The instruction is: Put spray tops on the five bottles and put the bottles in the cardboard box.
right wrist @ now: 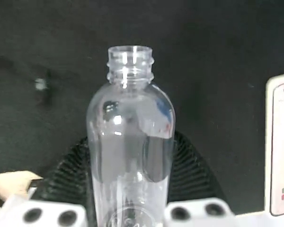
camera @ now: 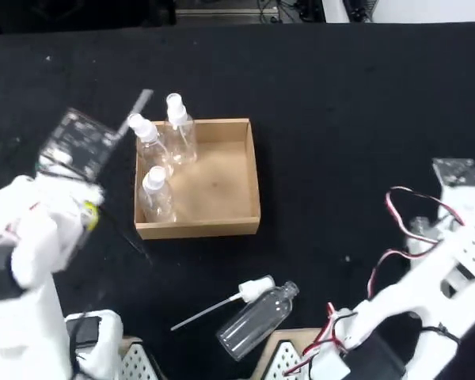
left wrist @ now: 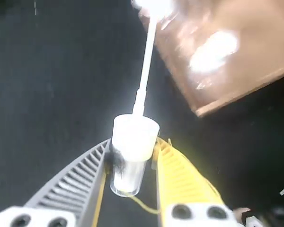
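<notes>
The cardboard box (camera: 222, 226) lies left of centre, with three capped bottles (camera: 160, 170) standing along its left wall. My left gripper (left wrist: 132, 146) is shut on a white spray top (left wrist: 132, 139) whose dip tube (left wrist: 146, 61) points past the far left corner of the box (left wrist: 236, 90); in the high view it hangs just left of the box (camera: 91, 212). My right gripper (right wrist: 132, 142) is shut on a clear bottle (right wrist: 130, 137) with an open neck, far right of the table (camera: 419, 233). Another uncapped bottle (camera: 257, 321) lies near the front edge, a loose spray top (camera: 255, 289) beside its neck.
The table is covered in black cloth (camera: 340, 119). A white phone-like object (right wrist: 280, 146) lies beside the right gripper. Red and white cables (camera: 396, 214) loop over the right arm. The arm bases (camera: 134, 360) stand at the front edge. The right half of the box floor is bare.
</notes>
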`<state>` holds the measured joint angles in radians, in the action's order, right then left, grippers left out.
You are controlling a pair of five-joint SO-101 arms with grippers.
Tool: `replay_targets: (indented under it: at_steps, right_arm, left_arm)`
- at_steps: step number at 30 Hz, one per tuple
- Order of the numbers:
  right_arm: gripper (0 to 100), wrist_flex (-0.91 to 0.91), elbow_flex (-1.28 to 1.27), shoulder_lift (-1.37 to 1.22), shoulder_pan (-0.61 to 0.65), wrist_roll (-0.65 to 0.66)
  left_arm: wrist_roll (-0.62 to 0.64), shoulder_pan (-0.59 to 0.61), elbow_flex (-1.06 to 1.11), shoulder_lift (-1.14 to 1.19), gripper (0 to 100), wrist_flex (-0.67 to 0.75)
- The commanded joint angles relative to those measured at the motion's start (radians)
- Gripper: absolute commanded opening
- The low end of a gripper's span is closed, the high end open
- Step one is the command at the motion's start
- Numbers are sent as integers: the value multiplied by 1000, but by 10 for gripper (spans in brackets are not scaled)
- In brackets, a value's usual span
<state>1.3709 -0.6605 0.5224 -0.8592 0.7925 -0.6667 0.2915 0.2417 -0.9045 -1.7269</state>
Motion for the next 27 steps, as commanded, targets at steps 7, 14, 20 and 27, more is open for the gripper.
replay_targets:
  at_steps: [7, 14, 20, 27]
  right_arm:
    - [15, 109, 65, 337, 364, -282]
    - [12, 3, -44, 415, 629, -543]
    - [12, -201, -217, 415, 727, -746]
    - [12, -405, -410, 417, 750, -795]
  left_arm:
    - [-34, 432, 200, 133, 109, 282]
    - [-44, 467, 401, 195, 109, 450]
    - [-95, 464, 578, 265, 109, 614]
    - [-333, 461, 638, 305, 109, 651]
